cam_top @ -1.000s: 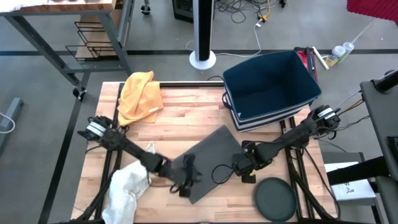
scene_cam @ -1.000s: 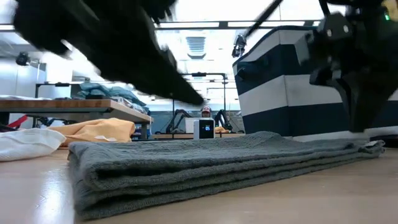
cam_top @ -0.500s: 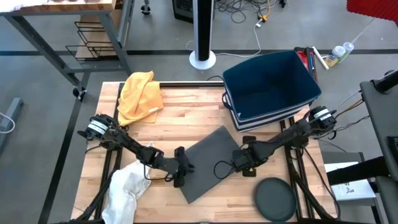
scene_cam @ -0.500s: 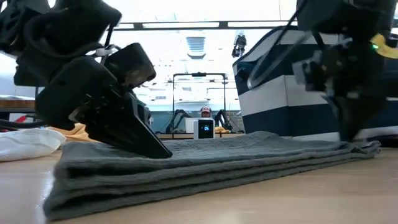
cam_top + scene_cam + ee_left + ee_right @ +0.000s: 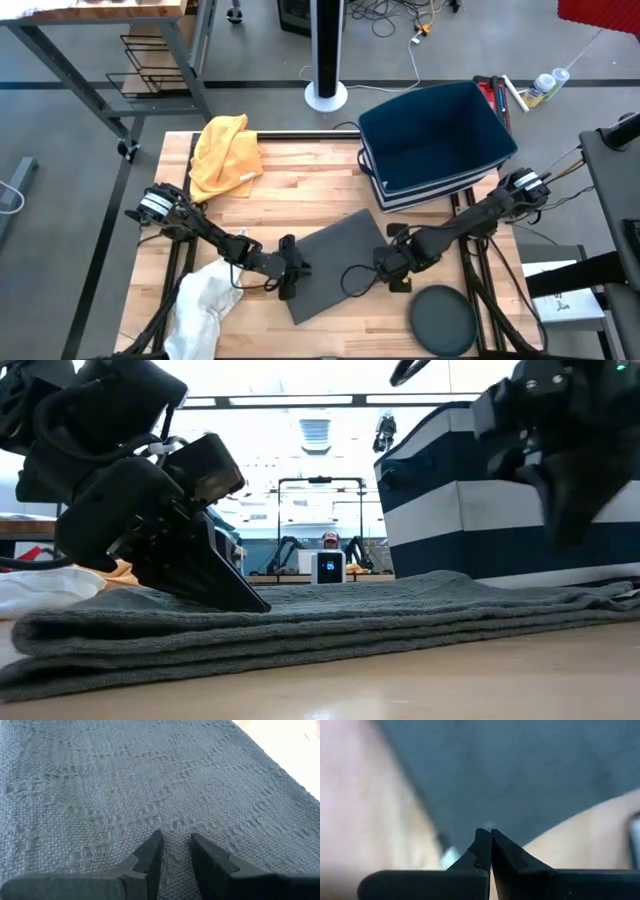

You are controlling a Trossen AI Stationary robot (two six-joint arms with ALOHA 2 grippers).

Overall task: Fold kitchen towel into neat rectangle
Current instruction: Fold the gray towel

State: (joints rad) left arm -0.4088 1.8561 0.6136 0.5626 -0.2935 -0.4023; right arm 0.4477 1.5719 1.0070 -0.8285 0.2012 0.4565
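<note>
Three cloths on the bench [image 5: 300, 185]: one grey kitchen towel [image 5: 335, 262] folded flat at centre, one yellow cloth [image 5: 225, 152] at the far left corner, one white cloth [image 5: 200, 305] near left. One striped navy bin [image 5: 437, 140], nothing visible inside. One dark round lid [image 5: 445, 320]. Left pincer [image 5: 287, 285] presses the towel's left edge, fingers slightly apart; right pincer [image 5: 392, 270] together, at its right edge.

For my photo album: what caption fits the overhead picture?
Two robot arms at a wooden table: left gripper on the folded grey towel, right gripper at its other edge.
</note>
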